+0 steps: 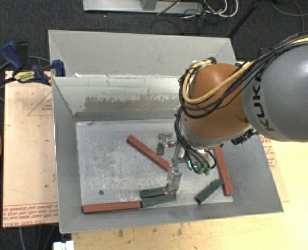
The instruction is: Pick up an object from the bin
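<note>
Two fingers [173, 180] stand open low in the bin [65, 155], one on each side of the slanted red stick [145, 150], likely ready to close on it.

A red-brown bar [148, 152] lies slantwise at the frame's centre. Another red-brown bar [111, 208] lies level at lower left. A third bar [224, 173] runs near-vertical at right, with a dark green block [208, 191] just beside its lower end.
</note>
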